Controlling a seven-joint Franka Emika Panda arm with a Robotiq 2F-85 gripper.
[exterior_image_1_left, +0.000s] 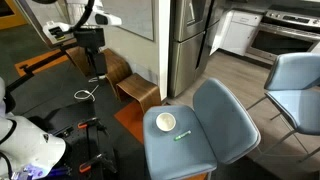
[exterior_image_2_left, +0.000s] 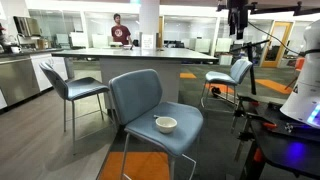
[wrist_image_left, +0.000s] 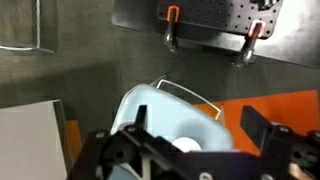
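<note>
A white bowl (exterior_image_1_left: 165, 122) (exterior_image_2_left: 166, 124) sits on the seat of a blue-grey chair (exterior_image_1_left: 225, 125) (exterior_image_2_left: 140, 100). A small green pen (exterior_image_1_left: 182, 136) lies on the seat beside it. My gripper (exterior_image_2_left: 238, 16) hangs high above the floor, well away from the chair. In the wrist view the gripper (wrist_image_left: 193, 112) is open, its two dark fingers (wrist_image_left: 252, 120) standing wide apart with nothing between them. Far below them I see the chair (wrist_image_left: 150, 110), and the bowl (wrist_image_left: 185, 146) is partly hidden by the gripper body.
A steel fridge (exterior_image_1_left: 190, 35) and a second chair (exterior_image_1_left: 295, 85) stand behind. A tripod (exterior_image_1_left: 93, 75) and a wooden stool (exterior_image_1_left: 130, 85) are on the floor. More chairs (exterior_image_2_left: 75, 88) (exterior_image_2_left: 230, 72) flank a counter (exterior_image_2_left: 130, 55), with a person (exterior_image_2_left: 120, 30) behind it.
</note>
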